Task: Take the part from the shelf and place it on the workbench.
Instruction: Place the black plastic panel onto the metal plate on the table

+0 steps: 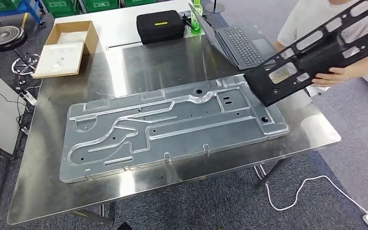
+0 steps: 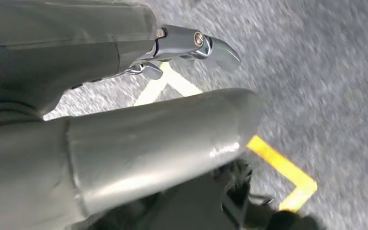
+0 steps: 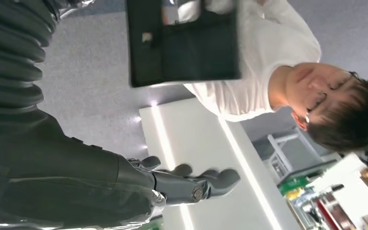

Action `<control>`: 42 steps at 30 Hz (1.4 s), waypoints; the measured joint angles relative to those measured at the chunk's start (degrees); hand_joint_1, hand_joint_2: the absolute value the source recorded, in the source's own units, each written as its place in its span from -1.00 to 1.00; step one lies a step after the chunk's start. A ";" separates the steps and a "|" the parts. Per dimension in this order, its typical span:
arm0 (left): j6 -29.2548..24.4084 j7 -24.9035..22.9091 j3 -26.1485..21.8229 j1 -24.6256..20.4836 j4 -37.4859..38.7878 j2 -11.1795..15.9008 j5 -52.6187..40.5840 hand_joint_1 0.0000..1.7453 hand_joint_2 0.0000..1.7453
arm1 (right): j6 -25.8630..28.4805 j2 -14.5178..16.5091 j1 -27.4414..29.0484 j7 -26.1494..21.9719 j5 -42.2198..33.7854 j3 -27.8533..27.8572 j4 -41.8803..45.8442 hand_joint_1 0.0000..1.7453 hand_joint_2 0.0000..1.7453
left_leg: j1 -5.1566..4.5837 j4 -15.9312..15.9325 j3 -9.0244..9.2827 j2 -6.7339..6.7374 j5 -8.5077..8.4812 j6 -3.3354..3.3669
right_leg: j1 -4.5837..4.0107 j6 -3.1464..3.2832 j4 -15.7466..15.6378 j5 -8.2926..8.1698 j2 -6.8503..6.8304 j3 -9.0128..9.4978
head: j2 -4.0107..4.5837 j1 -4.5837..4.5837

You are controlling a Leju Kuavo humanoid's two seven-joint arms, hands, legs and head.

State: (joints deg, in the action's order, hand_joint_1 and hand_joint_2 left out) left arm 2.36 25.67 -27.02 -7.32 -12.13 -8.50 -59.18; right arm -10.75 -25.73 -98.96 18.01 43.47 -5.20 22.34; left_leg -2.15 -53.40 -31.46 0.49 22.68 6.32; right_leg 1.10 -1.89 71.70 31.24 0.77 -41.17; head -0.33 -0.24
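A steel workbench [image 1: 182, 72] is sitting on grey carpet, bearing a silver part [image 1: 172, 127]. At two o'clock, a person's hand [image 1: 338, 75] is gripping a black panel [image 1: 316, 50]. The left hand [image 2: 191, 48] and right hand [image 3: 191, 184] are hanging empty, fingers loosely apart.

black case [image 1: 160, 26], open laptop [image 1: 235, 43] and cardboard box [image 1: 69, 45] at the table's far end

No lettering can be read anywhere on the workbench [image 1: 48, 158]. At its twelve o'clock edge, a black case [image 1: 160, 26] bears a yellow label [image 1: 161, 23], possibly printed, too small to make out.
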 joint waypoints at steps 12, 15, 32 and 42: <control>-0.40 -0.15 -0.26 0.81 0.02 0.09 -0.57 -1.00 -1.00 | 1.41 -2.90 6.43 -3.17 0.31 0.01 -2.80 -1.00 1.00 | 2.87 -9.94 -3.85 -0.20 6.63 -5.70 | 1.63 0.56 -9.63 -5.85 0.12 3.22 | 0.00 0.07; -0.22 -0.14 -0.28 0.83 0.02 0.08 -0.78 -1.00 -1.00 | -7.28 -4.22 8.44 -10.40 -5.75 0.96 -3.22 -1.00 1.00 | 2.66 -19.87 -8.28 -0.21 11.52 -5.20 | 0.96 0.95 -9.87 -6.01 0.22 3.22 | 0.00 0.07; -3.51 -0.61 -2.12 1.10 0.02 0.03 0.33 -1.00 -1.00 | 8.52 -1.84 39.90 -34.92 -25.83 13.49 20.51 -1.00 -1.00 | -0.21 -2.08 -0.15 -0.34 1.73 -0.50 | 0.33 -0.85 1.37 -0.84 -0.56 -1.67 | 0.00 0.01; -5.35 -0.99 -4.22 1.03 0.02 -0.80 0.27 -1.00 -1.00 | 31.29 12.93 74.12 -46.70 -14.99 9.01 56.99 -1.00 -1.00 | 0.76 -6.64 -1.76 -1.01 5.32 -3.97 | 0.00 1.90 -12.17 -5.85 -1.10 5.97 | 0.00 0.03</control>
State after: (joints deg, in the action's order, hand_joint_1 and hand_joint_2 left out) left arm -2.99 24.68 -31.24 -6.30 -12.11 -9.30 -58.90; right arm 20.53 -12.80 -24.84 -28.69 28.48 3.81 79.33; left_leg -1.39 -60.03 -33.22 -0.52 28.00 2.35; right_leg 1.10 0.02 59.53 25.38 -0.33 -35.20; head -0.33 -0.20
